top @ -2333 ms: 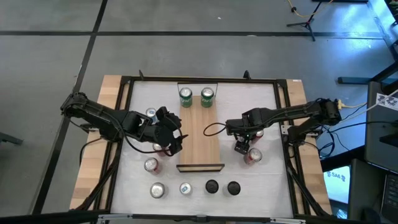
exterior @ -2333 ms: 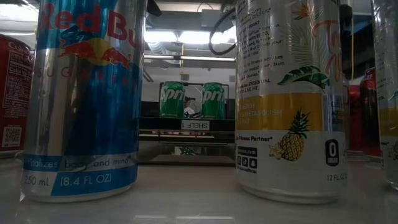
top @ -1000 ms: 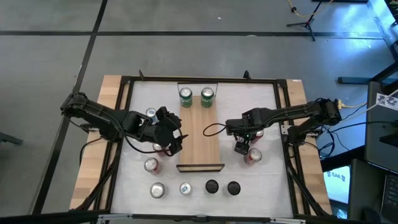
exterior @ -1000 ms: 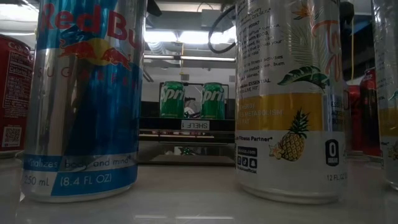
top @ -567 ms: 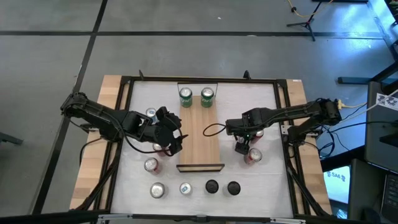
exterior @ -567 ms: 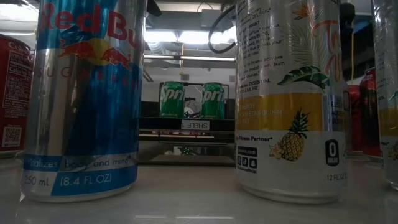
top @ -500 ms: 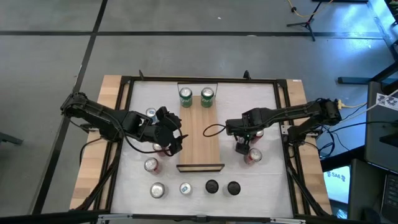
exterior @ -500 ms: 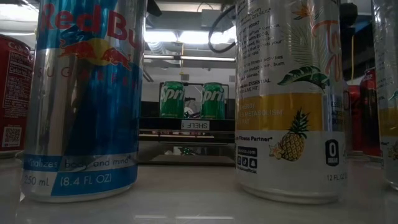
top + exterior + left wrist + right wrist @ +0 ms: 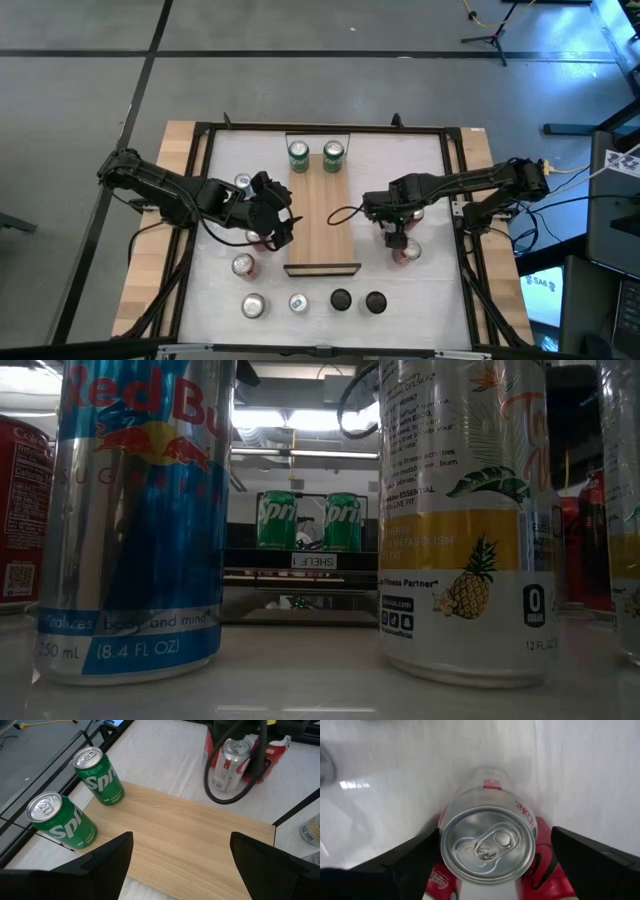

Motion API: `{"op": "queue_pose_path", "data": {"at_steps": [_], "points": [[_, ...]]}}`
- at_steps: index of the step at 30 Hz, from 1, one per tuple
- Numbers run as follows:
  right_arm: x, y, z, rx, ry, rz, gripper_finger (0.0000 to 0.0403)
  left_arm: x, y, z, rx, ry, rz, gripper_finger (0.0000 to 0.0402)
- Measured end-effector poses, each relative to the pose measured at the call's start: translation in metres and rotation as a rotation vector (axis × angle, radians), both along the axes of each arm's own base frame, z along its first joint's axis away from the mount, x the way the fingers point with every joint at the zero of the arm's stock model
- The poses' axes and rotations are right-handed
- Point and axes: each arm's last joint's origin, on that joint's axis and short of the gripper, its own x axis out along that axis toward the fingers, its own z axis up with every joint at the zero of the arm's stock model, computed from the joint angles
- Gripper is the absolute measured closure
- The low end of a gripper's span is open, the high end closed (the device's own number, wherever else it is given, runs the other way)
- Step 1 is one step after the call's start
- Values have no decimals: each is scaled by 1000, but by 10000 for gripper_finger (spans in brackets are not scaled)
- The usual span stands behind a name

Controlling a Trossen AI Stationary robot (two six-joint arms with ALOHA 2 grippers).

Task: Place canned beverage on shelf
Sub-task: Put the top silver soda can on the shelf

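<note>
The shelf [image 9: 322, 220] is a light-wood plank in the table's middle, with two green Sprite cans [image 9: 299, 155] [image 9: 333, 155] standing at its far end. Right of it stands a silver-and-red Coke can [image 9: 487, 845], with a red can [image 9: 409, 251] just beside it. My right gripper [image 9: 395, 238] points down over the Coke can, open, one finger [image 9: 395, 870] on each side of its top. My left gripper [image 9: 275, 222] hangs open at the shelf's left edge, nothing between its fingers [image 9: 107, 860].
Several more cans stand in a row near the front edge [image 9: 253, 305] [image 9: 375, 301], seen close in the low view [image 9: 140, 520] [image 9: 465, 520]. Others stand left of the shelf [image 9: 243, 265] [image 9: 243, 183]. A black cable loops over the plank [image 9: 340, 212]. The plank's middle and near end are bare.
My right gripper has turned about its downward line above the Coke can and stayed in place. The cans have not moved.
</note>
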Motion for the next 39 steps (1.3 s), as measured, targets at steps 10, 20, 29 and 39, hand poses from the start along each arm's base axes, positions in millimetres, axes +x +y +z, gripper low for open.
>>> {"op": "queue_pose_path", "data": {"at_steps": [10, 20, 29, 39], "points": [[0, 0, 0, -14, -35, 344, 24, 0, 0, 0, 0, 0, 0, 79], [5, 1, 1, -20, -95, 397, 24, 0, 0, 0, -1, -1, 1, 79], [7, 1, 1, -20, -107, 396, 24, 0, 0, 0, -4, -2, 4, 79], [6, 1, 1, -17, -99, 364, 24, 0, 0, 0, -5, -3, 4, 79]]}}
